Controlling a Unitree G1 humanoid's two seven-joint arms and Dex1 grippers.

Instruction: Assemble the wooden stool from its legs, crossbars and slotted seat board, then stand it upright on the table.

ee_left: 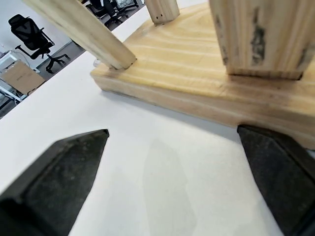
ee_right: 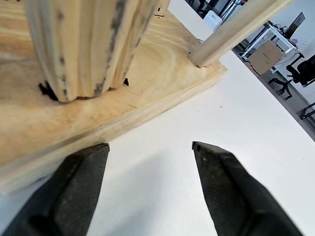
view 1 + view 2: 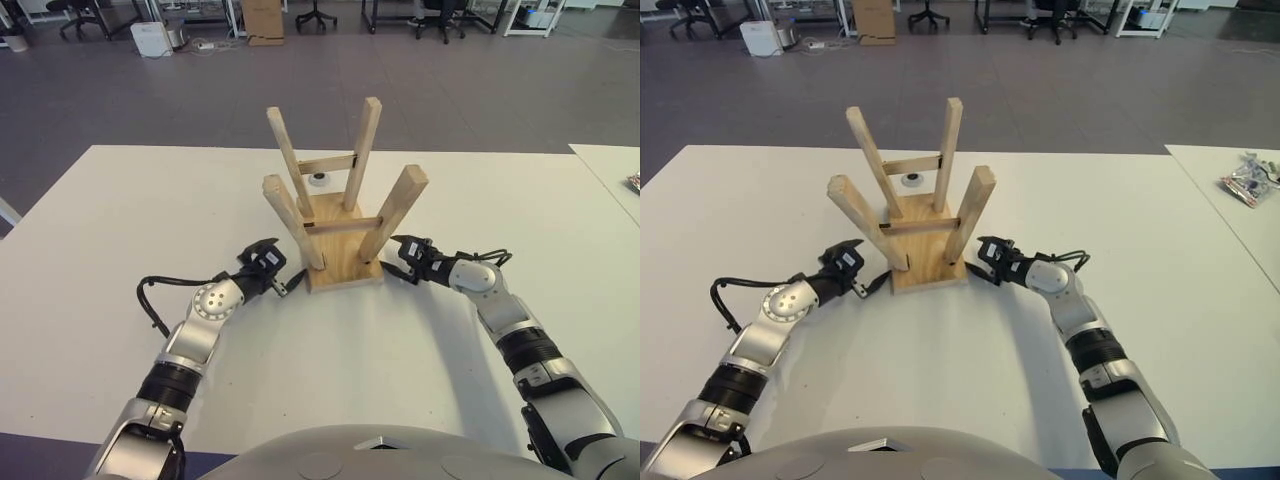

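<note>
Stool [image 3: 398, 208] legs-up; left gripper [image 3: 289, 282], right gripper [image 3: 389, 256] beside seat board [image 3: 342, 270] edges

I'm looking at a white table [image 3: 120, 220] whose top stretches wide to both sides. Near its middle the wooden stool [image 3: 335, 215] sits upside down: its seat board [image 3: 340, 268] lies flat on the tabletop and its legs [image 3: 362, 152] point up, leaning. Just behind the stool, toward the far edge, I see a small round object [image 3: 319, 179], white with a dark centre, resting on the surface. Off to the right a second table [image 3: 1260, 225] stands apart across a narrow gap, with a small packet [image 3: 1246, 180] lying on it.
</note>
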